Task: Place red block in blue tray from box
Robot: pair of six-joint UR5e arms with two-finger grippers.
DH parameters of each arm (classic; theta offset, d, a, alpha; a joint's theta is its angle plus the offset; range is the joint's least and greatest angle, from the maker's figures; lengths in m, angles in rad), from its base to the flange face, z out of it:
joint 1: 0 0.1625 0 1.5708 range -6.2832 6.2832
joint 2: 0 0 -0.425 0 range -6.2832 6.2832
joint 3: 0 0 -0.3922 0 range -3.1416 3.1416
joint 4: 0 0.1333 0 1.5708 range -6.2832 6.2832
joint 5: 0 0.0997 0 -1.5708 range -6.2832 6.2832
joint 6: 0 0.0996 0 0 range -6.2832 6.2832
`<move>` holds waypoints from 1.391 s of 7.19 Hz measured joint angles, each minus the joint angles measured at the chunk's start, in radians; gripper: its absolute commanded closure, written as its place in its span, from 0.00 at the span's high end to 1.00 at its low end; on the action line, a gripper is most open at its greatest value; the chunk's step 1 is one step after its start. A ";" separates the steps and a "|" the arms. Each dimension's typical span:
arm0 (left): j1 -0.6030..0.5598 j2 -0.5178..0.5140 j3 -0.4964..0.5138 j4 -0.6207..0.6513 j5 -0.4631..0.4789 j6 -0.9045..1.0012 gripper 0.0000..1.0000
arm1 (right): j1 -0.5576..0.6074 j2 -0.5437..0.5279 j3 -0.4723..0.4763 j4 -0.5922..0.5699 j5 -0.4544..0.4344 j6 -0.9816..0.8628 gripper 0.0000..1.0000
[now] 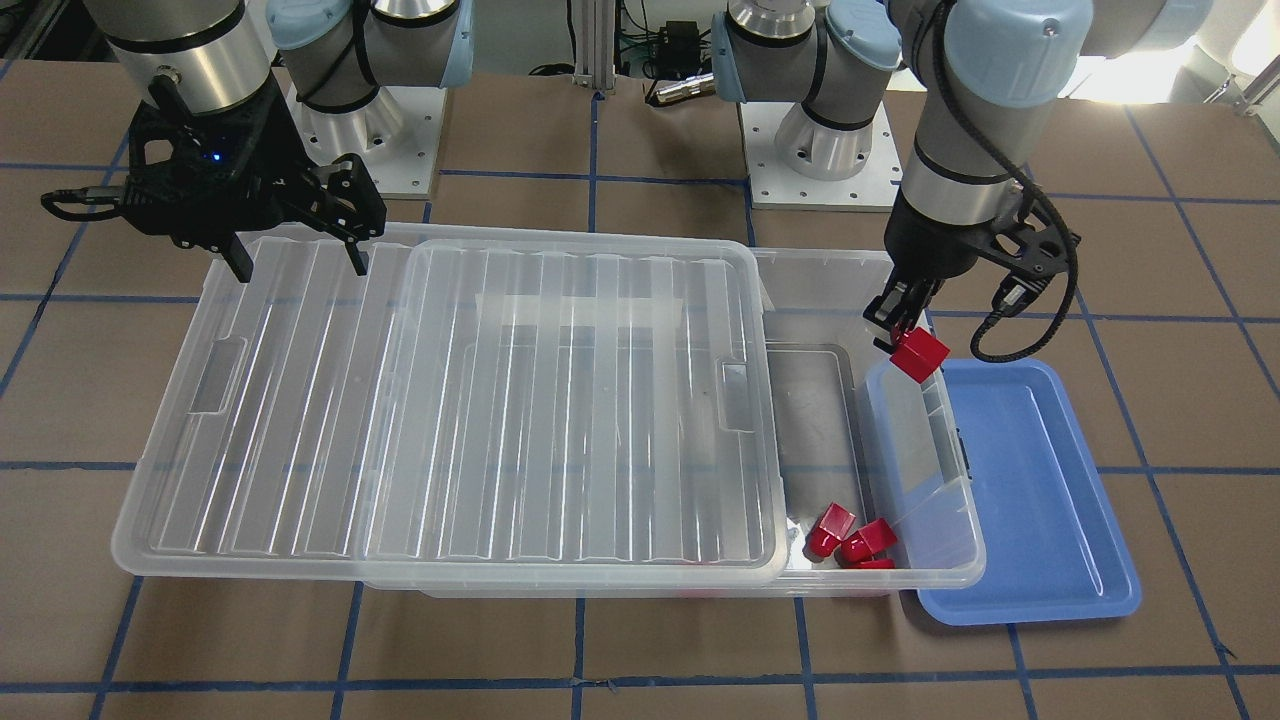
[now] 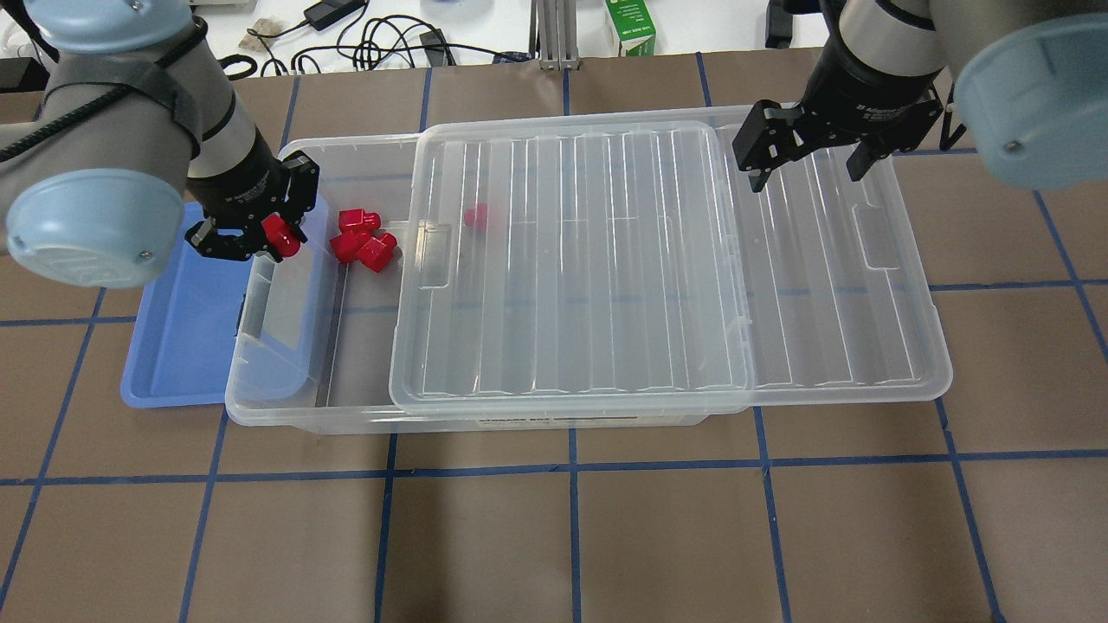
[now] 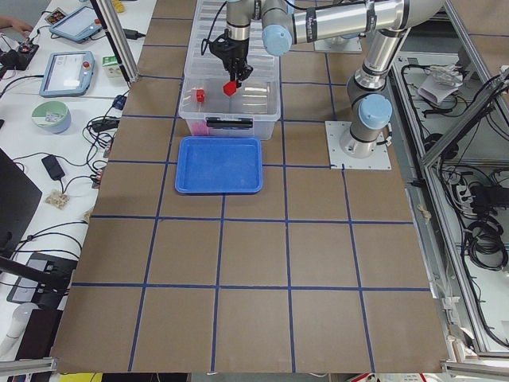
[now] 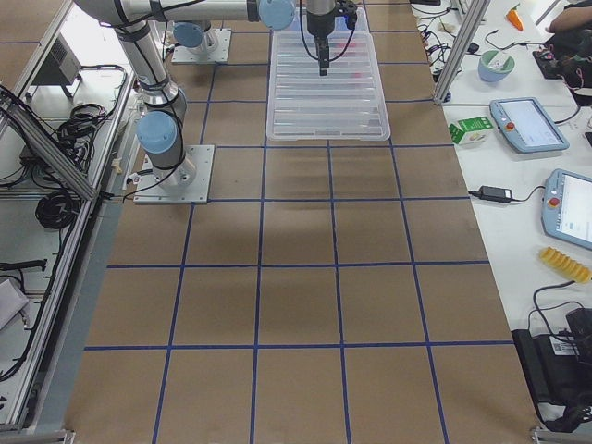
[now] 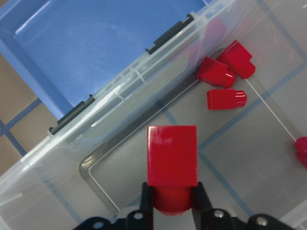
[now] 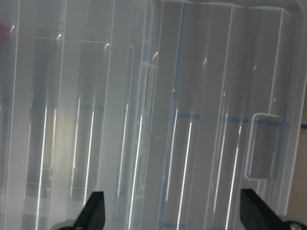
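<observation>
Jaws of left gripper pinch red block — above box

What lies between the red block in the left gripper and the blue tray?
The clear end wall of the box, with grey latches, separates the red block from the blue tray; the left wrist view shows it.

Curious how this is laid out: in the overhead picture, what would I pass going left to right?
The blue tray, left claw holding a red block, loose red blocks, right claw.
</observation>
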 measured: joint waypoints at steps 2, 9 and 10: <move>0.214 -0.016 -0.002 -0.003 -0.018 0.268 0.16 | -0.209 0.002 0.004 0.003 0.011 -0.157 1.00; 0.395 -0.294 -0.145 0.360 -0.137 0.807 0.35 | -0.457 0.117 0.228 -0.252 0.021 -0.414 1.00; 0.393 -0.312 -0.149 0.375 -0.137 0.852 0.90 | -0.444 0.127 0.230 -0.262 0.022 -0.397 1.00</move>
